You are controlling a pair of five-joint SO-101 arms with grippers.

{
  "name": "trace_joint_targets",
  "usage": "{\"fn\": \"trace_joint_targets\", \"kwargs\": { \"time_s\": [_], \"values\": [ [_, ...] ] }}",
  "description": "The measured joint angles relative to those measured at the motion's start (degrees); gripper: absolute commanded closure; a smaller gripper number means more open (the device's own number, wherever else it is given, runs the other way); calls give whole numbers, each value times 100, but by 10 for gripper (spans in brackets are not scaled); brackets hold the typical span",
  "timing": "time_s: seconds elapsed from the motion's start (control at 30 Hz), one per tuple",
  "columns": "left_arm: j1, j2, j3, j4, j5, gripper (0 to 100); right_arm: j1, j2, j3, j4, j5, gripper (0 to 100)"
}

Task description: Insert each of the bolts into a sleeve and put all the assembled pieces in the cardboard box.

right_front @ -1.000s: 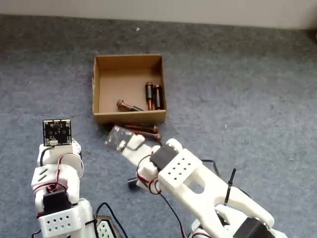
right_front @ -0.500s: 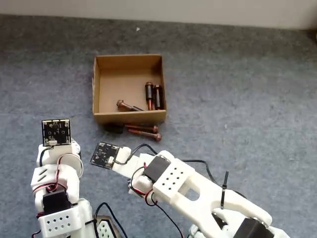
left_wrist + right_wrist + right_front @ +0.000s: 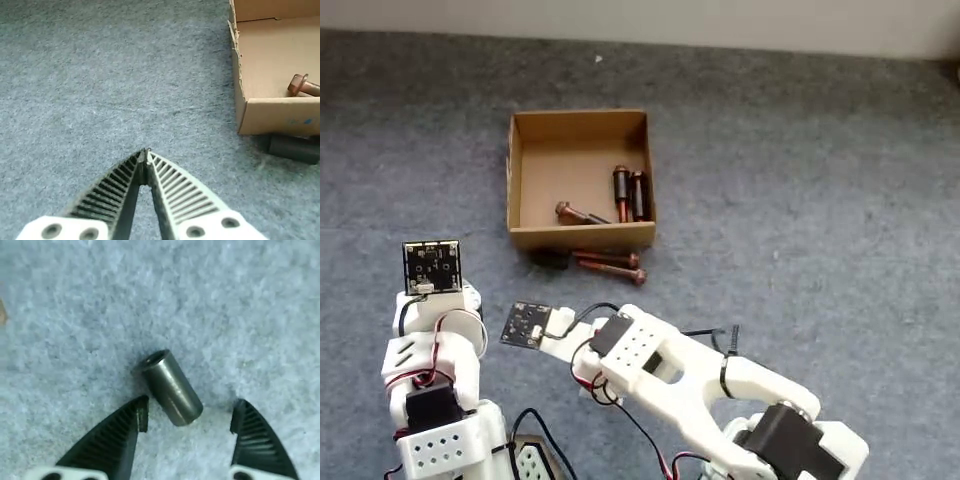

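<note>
1. Grey carpet [image 3: 820, 180] covers the whole work surface up to a pale wall strip [image 3: 720, 15] at the far edge. Wide bare stretches lie right of the box and at the far left.
2. The right arm [image 3: 660, 355] lies low over the near carpet. Its gripper [image 3: 190, 414] has its fingers spread either side of a dark sleeve [image 3: 172, 387] lying on the carpet.
3. The left arm [image 3: 430, 380] is at the near-left edge. Its gripper [image 3: 145, 160] has its fingers pressed together over bare carpet.
4. The cardboard box [image 3: 515, 180] stands open, holding two assembled pieces [image 3: 630, 193] and a slanted bolt [image 3: 575, 213].
5. Two loose bolts [image 3: 610, 263] and a second sleeve [image 3: 548, 258] lie just outside its near wall.
</note>
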Motion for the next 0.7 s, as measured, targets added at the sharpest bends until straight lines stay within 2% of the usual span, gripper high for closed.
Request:
{"fn": "trace_joint_targets", "kwargs": {
  "time_s": [0.5, 0.57, 0.7],
  "values": [
    [0, 0, 0, 0, 0, 995, 0, 79, -105, -360, 18, 747],
    [0, 0, 0, 0, 0, 995, 0, 79, -105, -457, 18, 770],
    [0, 0, 0, 0, 0, 995, -97, 79, -105, -633, 18, 882]
  ]
}}
